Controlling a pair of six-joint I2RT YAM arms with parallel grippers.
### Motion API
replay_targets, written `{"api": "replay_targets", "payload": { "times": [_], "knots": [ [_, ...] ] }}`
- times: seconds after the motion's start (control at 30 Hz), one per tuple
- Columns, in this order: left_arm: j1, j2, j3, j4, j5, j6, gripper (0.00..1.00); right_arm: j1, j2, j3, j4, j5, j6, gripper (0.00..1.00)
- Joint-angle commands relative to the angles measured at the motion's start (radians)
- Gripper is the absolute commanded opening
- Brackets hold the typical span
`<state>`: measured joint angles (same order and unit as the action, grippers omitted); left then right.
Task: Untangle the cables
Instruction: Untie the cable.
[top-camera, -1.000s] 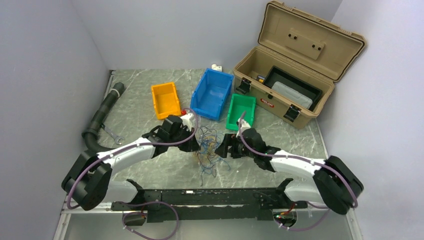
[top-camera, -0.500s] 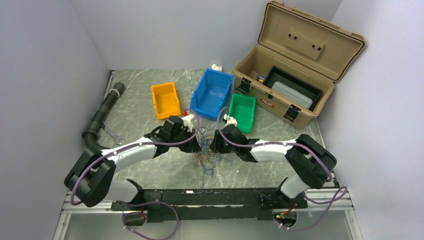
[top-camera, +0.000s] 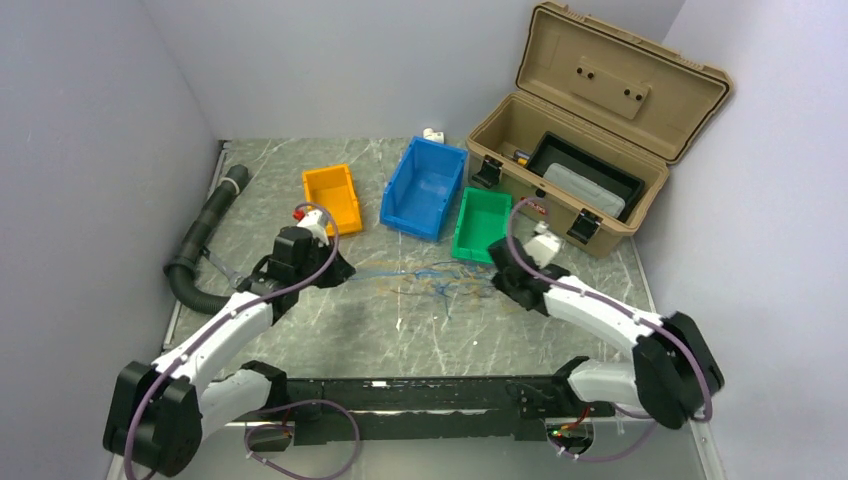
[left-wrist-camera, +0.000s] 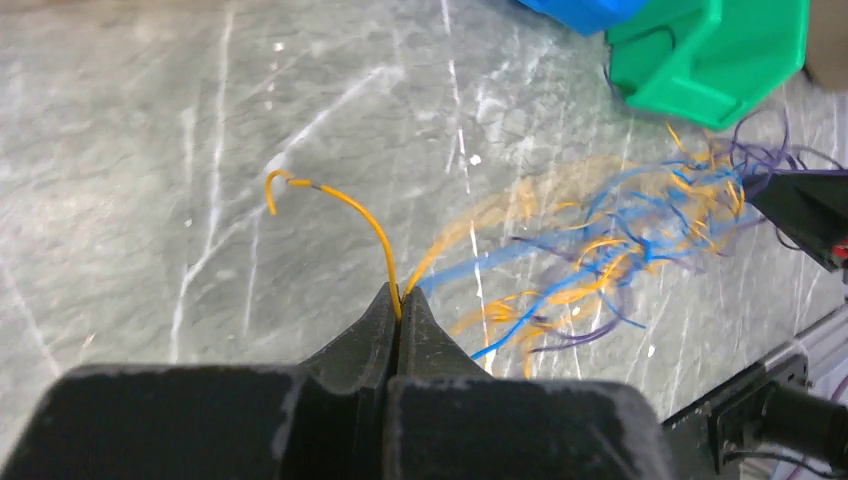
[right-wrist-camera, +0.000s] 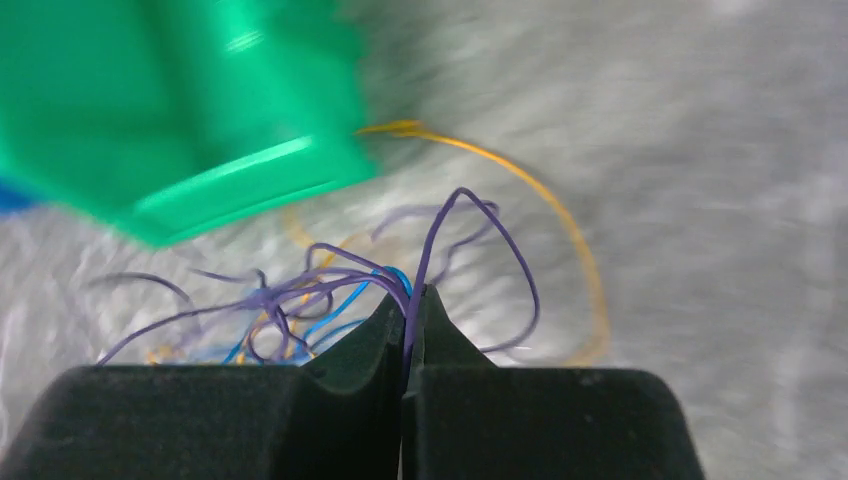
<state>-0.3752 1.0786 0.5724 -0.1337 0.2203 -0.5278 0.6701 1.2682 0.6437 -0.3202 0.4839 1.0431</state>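
Cables (top-camera: 432, 279) (mid-table), left pincer (left-wrist-camera: 398, 302), right pincer (right-wrist-camera: 409, 298) gripping

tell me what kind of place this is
Likely a robot lab test cell: plain walls box in a marbled table, a left arm and right arm are bolted at its near edge, and an orange bin, blue bin, green bin and open toolbox sit like props.

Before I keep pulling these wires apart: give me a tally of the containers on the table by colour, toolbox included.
Orange bin: 1
Blue bin: 1
Green bin: 1
Tan toolbox, lid open: 1
Total: 4
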Motion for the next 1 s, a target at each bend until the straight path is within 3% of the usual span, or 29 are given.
{"api": "replay_targets", "payload": {
  "times": [0.0, 0.2, 0.37, 0.57, 0.7, 0.73, 0.77, 0.8, 0.87, 0.97],
  "knots": [
    [0.031, -0.088, -0.044, -0.074, -0.185, -0.074, 0.0, -0.139, -0.154, -0.062, -0.341, 0.15, 0.112, 0.0],
    [0.032, -0.087, -0.043, -0.043, -0.112, -0.033, 0.0, -0.156, -0.387, -0.097, -0.306, 0.13, 0.005, 0.0],
    [0.015, -0.074, -0.019, -0.025, -0.02, 0.032, 0.0, -0.157, -0.497, -0.095, -0.216, 0.025, -0.17, 0.0],
    [-0.116, -0.075, 0.067, -0.1, -0.096, 0.092, 0.0, -0.154, -0.584, -0.071, -0.15, -0.144, -0.322, 0.03],
    [-0.202, -0.074, 0.137, -0.143, -0.166, 0.124, 0.0, -0.155, -0.601, -0.042, -0.169, -0.179, -0.344, 0.13],
    [-0.209, -0.072, 0.151, -0.148, -0.166, 0.132, 0.0, -0.156, -0.598, -0.032, -0.176, -0.182, -0.349, 0.21],
    [-0.215, -0.07, 0.165, -0.151, -0.155, 0.139, 0.0, -0.154, -0.594, -0.025, -0.182, -0.19, -0.356, 0.37],
    [-0.216, -0.066, 0.175, -0.152, -0.142, 0.146, 0.0, -0.155, -0.59, -0.018, -0.183, -0.203, -0.37, 0.46],
    [-0.22, -0.055, 0.195, -0.16, -0.12, 0.165, 0.0, -0.155, -0.584, -0.009, -0.178, -0.235, -0.396, 0.58],
    [-0.226, -0.046, 0.214, -0.182, -0.132, 0.176, 0.0, -0.155, -0.584, -0.017, -0.134, -0.31, -0.445, 0.65]
  ]
}}
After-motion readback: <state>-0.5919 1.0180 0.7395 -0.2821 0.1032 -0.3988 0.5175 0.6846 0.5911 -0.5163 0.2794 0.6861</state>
